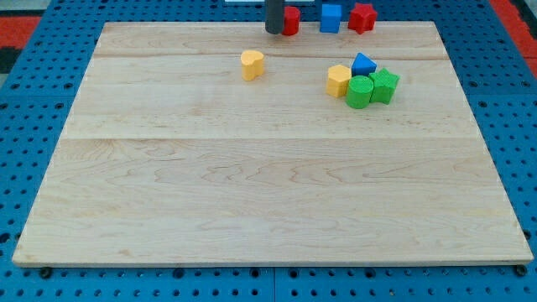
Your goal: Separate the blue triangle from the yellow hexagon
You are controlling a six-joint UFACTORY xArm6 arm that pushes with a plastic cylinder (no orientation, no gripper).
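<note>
Nearest, toward the board's (168,210) right edge, the blue triangle (363,63) touches the yellow hexagon (338,80), with a green cylinder (359,92) and green block (385,85) packed alongside. Farther left sits a yellow heart (252,64). At the far edge my tip (274,32), grasping nothing, stands against a red block (291,20); a blue cube (331,17) and second red block (362,17) follow rightward.

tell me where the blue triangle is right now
The blue triangle sits in the upper right part of the board, at the top of a tight cluster: the yellow hexagon on its left, two green blocks just below.
</note>
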